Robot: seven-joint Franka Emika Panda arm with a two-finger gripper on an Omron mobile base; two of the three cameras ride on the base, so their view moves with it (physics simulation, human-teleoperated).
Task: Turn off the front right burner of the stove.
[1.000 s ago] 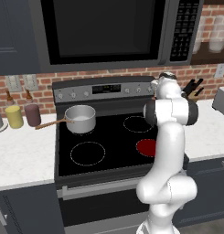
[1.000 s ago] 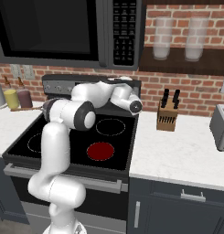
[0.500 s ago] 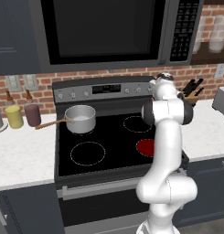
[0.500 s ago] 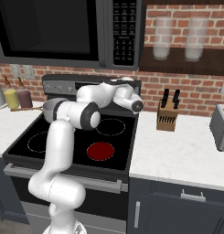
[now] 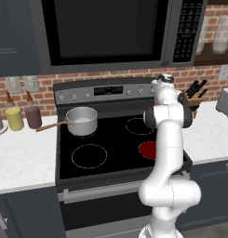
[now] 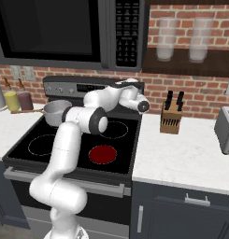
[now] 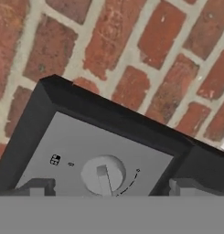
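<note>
Red disc marked the front right burner at your 6 o'clock on the stove. Grey knob sat centred between your gripper's spread fingertips, brick wall at 12.

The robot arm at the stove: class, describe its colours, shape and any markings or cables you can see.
The arm is glossy white, built of rounded tube-like segments joined by dark grey rings, rising from a bulbous white base. A dark round cap sits on its wrist joint. The gripper has two small grey finger tips. No cables or markings are visible.
</note>
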